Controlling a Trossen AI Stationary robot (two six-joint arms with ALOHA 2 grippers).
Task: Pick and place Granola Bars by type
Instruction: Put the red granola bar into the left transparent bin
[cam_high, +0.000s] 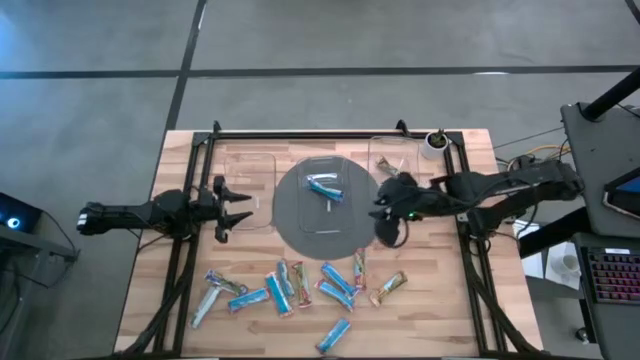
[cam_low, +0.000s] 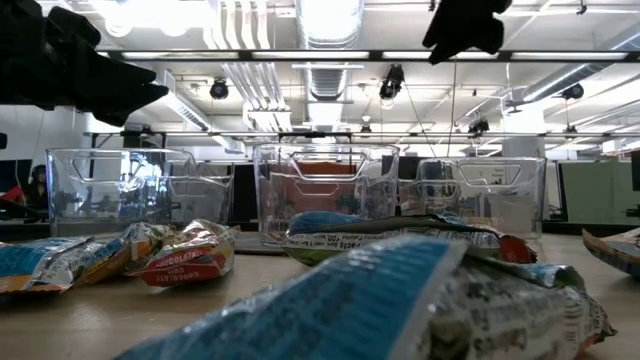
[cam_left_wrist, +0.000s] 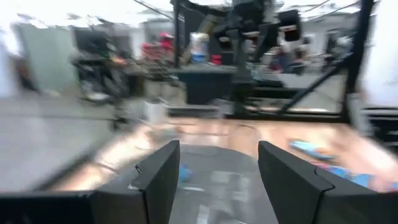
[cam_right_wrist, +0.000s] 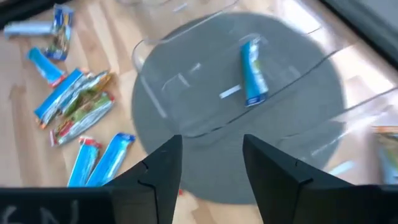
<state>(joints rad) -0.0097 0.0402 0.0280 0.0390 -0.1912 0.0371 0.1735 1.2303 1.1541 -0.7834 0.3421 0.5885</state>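
Observation:
Several wrapped granola bars (cam_high: 290, 285), light-blue, tan and multicoloured, lie loose on the near half of the table; the low view shows them close up (cam_low: 190, 255). One light-blue bar (cam_high: 325, 188) (cam_right_wrist: 254, 71) lies flat inside the middle clear tray (cam_high: 325, 165), which stands on the round grey plate (cam_high: 300, 225). My left gripper (cam_high: 237, 208) (cam_left_wrist: 214, 177) hovers open over the near end of the left clear tray (cam_high: 250, 175). My right gripper (cam_high: 383, 218) (cam_right_wrist: 208, 168) hangs open above the plate's right edge and holds nothing.
A third clear tray (cam_high: 395, 160) stands at the far right, next to a small white cup (cam_high: 433, 145). A black frame rail (cam_high: 330, 134) runs along the far edge, with rails down both sides. Bare wood shows between the plate and the loose bars.

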